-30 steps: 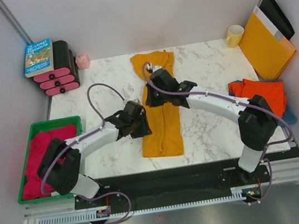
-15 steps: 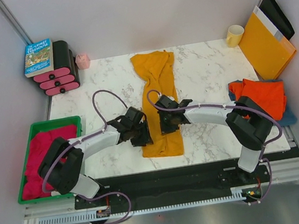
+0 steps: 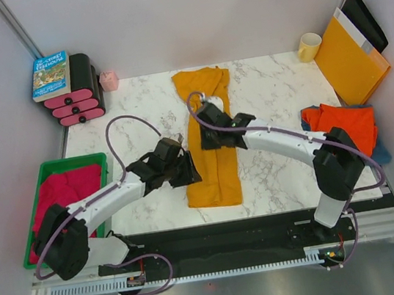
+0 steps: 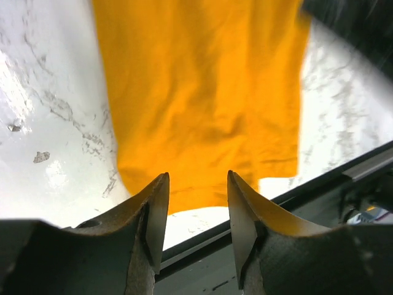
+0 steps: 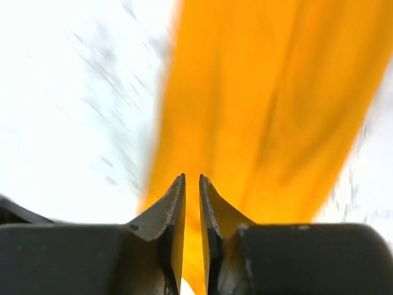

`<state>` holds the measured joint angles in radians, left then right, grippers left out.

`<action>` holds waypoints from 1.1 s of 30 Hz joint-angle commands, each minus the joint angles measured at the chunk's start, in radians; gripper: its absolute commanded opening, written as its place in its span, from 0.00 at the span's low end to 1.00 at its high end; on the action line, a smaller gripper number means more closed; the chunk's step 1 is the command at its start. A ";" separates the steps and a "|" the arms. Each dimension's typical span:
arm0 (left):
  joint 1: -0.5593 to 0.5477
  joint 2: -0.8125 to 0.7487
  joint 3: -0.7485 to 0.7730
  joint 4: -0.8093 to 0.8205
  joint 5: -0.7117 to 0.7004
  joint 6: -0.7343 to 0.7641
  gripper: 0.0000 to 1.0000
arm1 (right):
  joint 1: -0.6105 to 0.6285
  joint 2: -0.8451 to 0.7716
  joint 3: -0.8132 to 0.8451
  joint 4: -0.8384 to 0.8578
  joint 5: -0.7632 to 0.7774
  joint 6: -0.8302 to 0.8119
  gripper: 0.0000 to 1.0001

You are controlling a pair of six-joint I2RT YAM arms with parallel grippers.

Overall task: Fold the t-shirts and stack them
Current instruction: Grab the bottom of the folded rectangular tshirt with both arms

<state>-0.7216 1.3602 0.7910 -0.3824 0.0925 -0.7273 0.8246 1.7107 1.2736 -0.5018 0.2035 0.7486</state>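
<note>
Item: mustard-yellow t-shirt (image 3: 217, 181), qty 1, flat on bench (image 3: 269, 85), centre, laid as one long narrow strip running far edge to near edge. Sleeves not showing, so judged already folded lengthwise. Left jaws: at the strip's left edge, lower half, spread approx halfway, nothing between them; wrist view shows the hem just beyond the tips. You've kept them by that edge w/ little shift over the last sec. Right jaws: over the strip's mid-upper part, tips parted by a thin slit only, no cloth caught in it. Change to note: a sec ago they sat pressed together over the strip's middle, half a sec ago lower down towards the hem, now back up the strip and starting to part. Cloth outline looks much the same throughout, so that pass reads as smoothing, not a fold. Meaning for you: lengthwise stage looks done, crosswise fold not yet begun, prob. next; neither side has a grip yet. Other stock: orange-red t-shirt (image 3: 346, 125), folded bundle at right bench edge, lying on blue t-shirt (image 3: 382, 153), only a sliver of which shows. Both look folded; stack already started.
</note>
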 commanded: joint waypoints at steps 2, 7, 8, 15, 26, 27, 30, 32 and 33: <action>-0.001 -0.079 0.011 0.034 -0.023 -0.011 0.50 | -0.145 0.139 0.340 0.022 0.040 -0.124 0.25; -0.004 -0.072 -0.018 0.017 -0.010 -0.004 0.49 | -0.212 0.332 0.611 0.005 0.088 -0.242 0.23; -0.004 -0.072 -0.025 0.016 -0.014 -0.007 0.49 | -0.217 0.392 0.650 0.008 0.135 -0.267 0.23; -0.004 -0.013 -0.044 0.017 -0.002 -0.012 0.47 | -0.243 0.644 0.978 0.009 0.154 -0.365 0.30; -0.004 0.111 -0.012 0.010 0.022 -0.020 0.46 | -0.288 0.811 1.107 0.095 0.174 -0.396 0.34; -0.004 0.117 -0.013 0.010 0.024 -0.020 0.46 | -0.292 0.817 1.116 0.097 0.174 -0.397 0.35; -0.004 0.122 -0.018 0.008 0.029 -0.021 0.46 | -0.306 0.840 1.122 0.109 0.171 -0.400 0.35; -0.004 0.131 -0.018 0.010 0.039 -0.020 0.46 | -0.314 0.857 1.124 0.117 0.169 -0.399 0.35; -0.004 0.134 -0.018 0.010 0.042 -0.017 0.46 | -0.315 0.863 1.129 0.120 0.168 -0.397 0.36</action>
<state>-0.7216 1.4799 0.7471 -0.3710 0.1089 -0.7280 0.5228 2.5359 2.3482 -0.4259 0.3565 0.3630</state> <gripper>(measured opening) 0.465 0.349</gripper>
